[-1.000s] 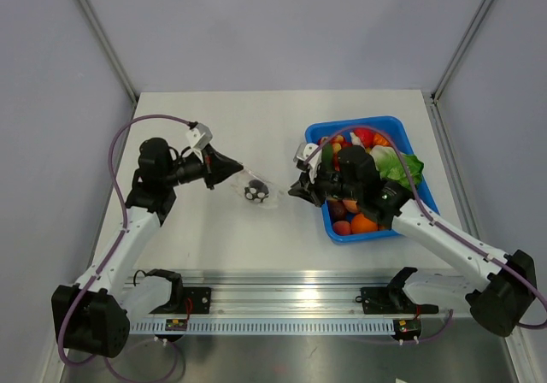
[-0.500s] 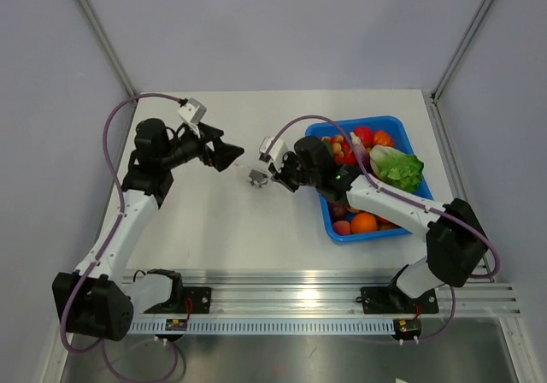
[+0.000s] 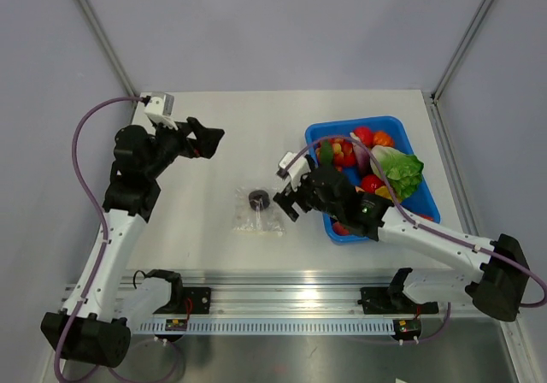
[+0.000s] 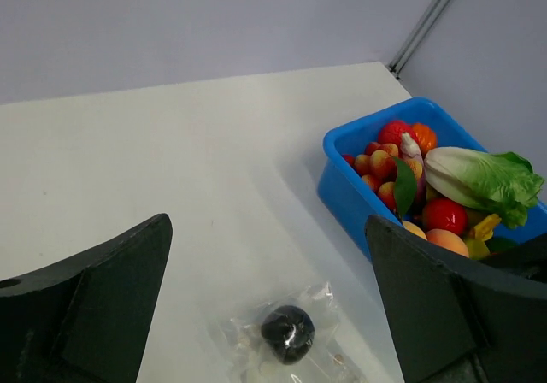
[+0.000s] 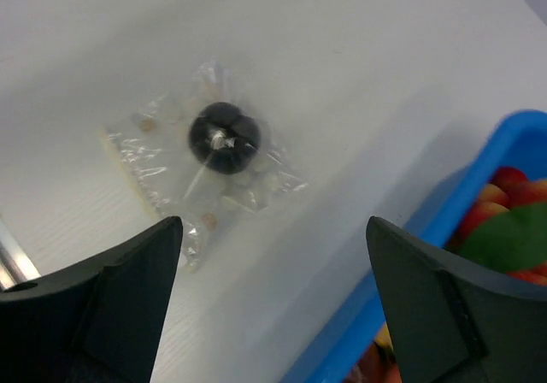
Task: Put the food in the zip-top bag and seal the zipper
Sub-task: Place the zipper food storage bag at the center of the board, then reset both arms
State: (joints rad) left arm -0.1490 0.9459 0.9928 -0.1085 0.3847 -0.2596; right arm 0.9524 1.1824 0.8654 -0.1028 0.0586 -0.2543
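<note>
The food (image 3: 258,199) sat in the bag (image 3: 259,217), which lay flat on the table (image 3: 197,220) just beside the right gripper (image 3: 288,202), its jaws wide and empty. The left gripper (image 3: 209,141), also spread and empty, hung well apart.

Nothing legible: no word, number, brand or sign to be read in any view. Two small red-and-yellow stickers (image 3: 178,324) on the rail (image 3: 282,302), nearer than the blue tray (image 3: 355,124): too small to read. Pinkish specks on the zip-top bag (image 3: 259,215), left of the blue tray: blurred, not readable as lettering.
</note>
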